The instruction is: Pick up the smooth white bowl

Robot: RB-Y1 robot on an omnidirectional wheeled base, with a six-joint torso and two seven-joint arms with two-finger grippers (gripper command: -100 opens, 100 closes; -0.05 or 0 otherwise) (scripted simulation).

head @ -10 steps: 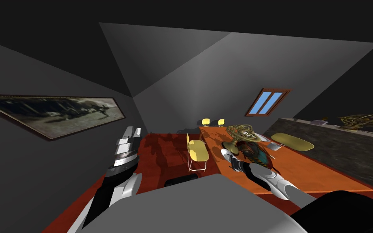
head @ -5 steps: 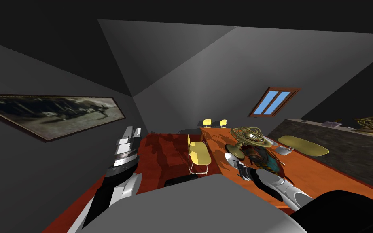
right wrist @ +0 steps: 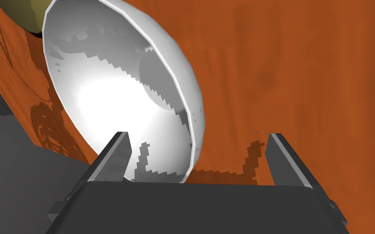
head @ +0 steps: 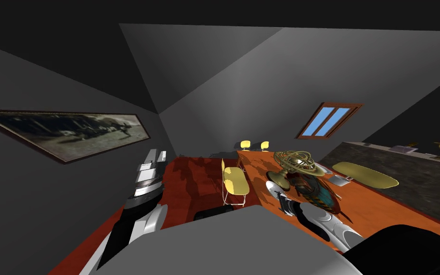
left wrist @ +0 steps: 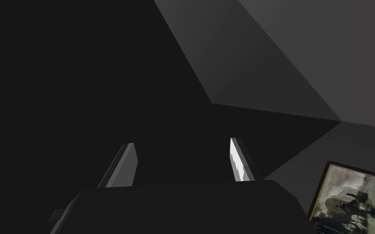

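Observation:
The smooth white bowl (right wrist: 117, 93) lies on the orange wooden table (right wrist: 304, 73) near its edge. My right gripper (right wrist: 199, 156) is open right at it. The bowl's near rim sits between the two fingers: one finger (right wrist: 115, 156) is over the bowl's hollow, the other over bare table. From the head, the bowl (head: 272, 184) shows just beyond my right gripper (head: 285, 203) at the table's (head: 381, 205) near left corner. My left gripper (head: 152, 160) is raised at the left, and its wrist view shows the left gripper (left wrist: 182, 162) open and holding nothing.
A brass ringed globe (head: 298, 162) and a colourful ornament (head: 312, 191) stand right behind the bowl. A yellow chair stands farther right. A yellow chair (head: 235, 181) stands left of the table. A dark counter (head: 405, 176) runs along the right.
My head view has swung a little, so the table and window sit farther right in the picture. The right gripper stays at the bowl, slightly nearer me. The left arm has not moved.

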